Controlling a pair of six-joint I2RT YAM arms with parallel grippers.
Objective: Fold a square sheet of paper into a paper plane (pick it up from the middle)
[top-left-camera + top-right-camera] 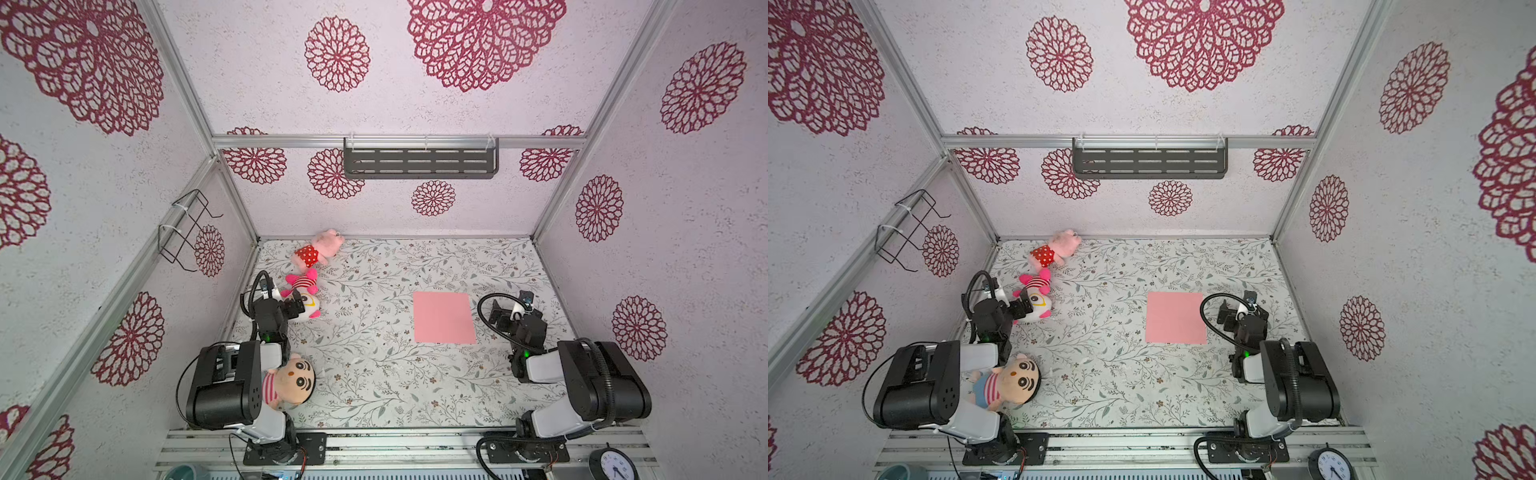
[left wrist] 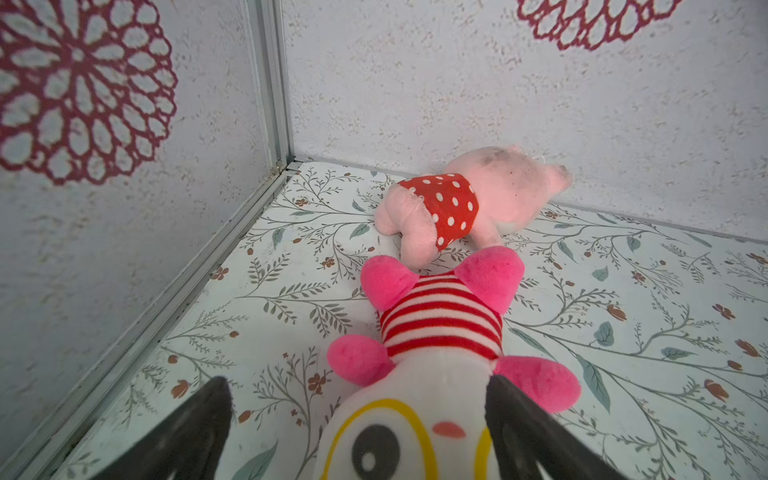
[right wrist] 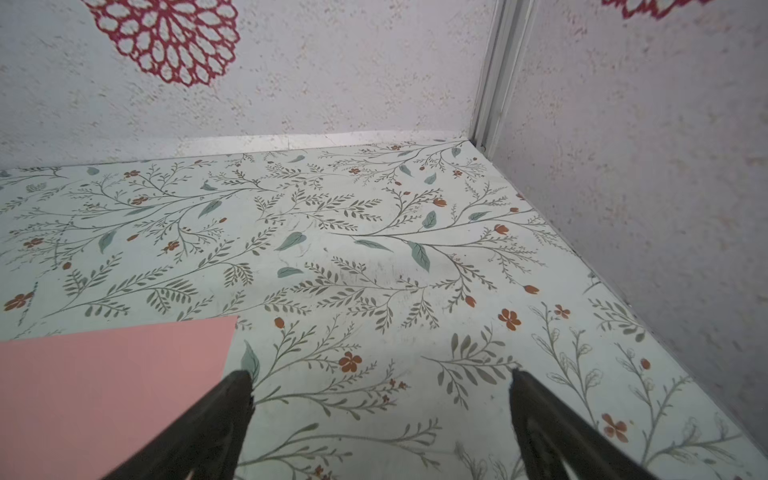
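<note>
The square sheet of paper (image 1: 444, 318) (image 1: 1176, 318) lies flat and unfolded on the floral table, right of centre. The right wrist view shows one corner of the sheet (image 3: 104, 395). My right gripper (image 1: 511, 308) (image 1: 1238, 309) (image 3: 378, 378) hovers just right of the sheet, open, with only bare table between its fingers. At the left side my left gripper (image 1: 296, 303) (image 1: 1021, 305) (image 2: 359, 399) is open above the head of a white and pink plush toy (image 2: 440, 324), which shows between the fingers. The paper plane is not yet folded.
A pink pig plush in a red dotted dress (image 1: 318, 251) (image 2: 457, 203) lies at the back left. A boy doll (image 1: 291, 380) lies by the left arm's base. The back wall carries a dark shelf (image 1: 419, 160), the left wall a wire rack (image 1: 187, 228).
</note>
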